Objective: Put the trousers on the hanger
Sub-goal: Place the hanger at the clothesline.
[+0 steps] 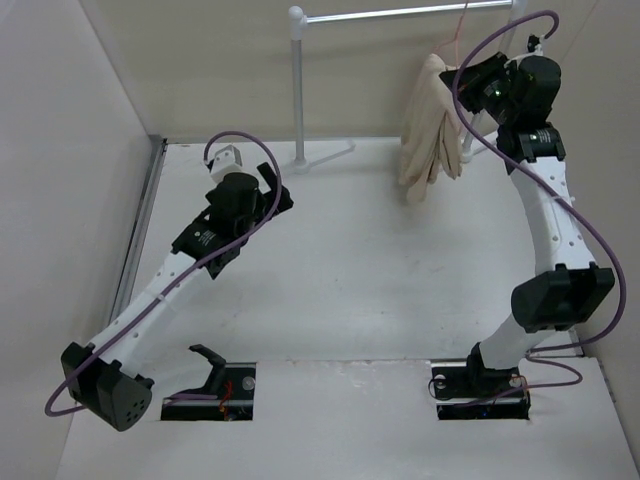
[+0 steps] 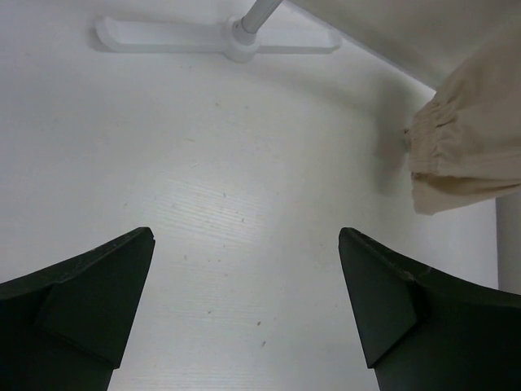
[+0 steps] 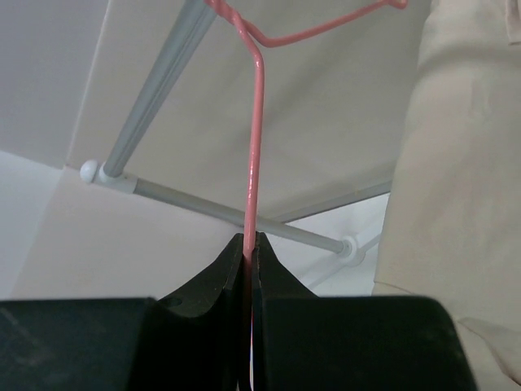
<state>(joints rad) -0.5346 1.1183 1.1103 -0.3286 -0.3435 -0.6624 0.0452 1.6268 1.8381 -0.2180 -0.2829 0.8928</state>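
The beige trousers (image 1: 428, 130) hang folded in a bundle under the rack's rail at the back right; their gathered cuff shows in the left wrist view (image 2: 460, 151) and their cloth fills the right of the right wrist view (image 3: 456, 179). The pink wire hanger (image 3: 254, 138) runs up to the rail; a thin pink line of it shows in the top view (image 1: 458, 40). My right gripper (image 3: 250, 244) is shut on the hanger's wire, raised beside the trousers (image 1: 478, 92). My left gripper (image 2: 244, 269) is open and empty above the table, left of centre (image 1: 270, 190).
The white pipe garment rack stands at the back, with its post (image 1: 298, 90), its foot (image 2: 220, 37) and its top rail (image 1: 400, 14). Walls close the table on the left, back and right. A metal strip (image 1: 140, 240) runs along the left edge.
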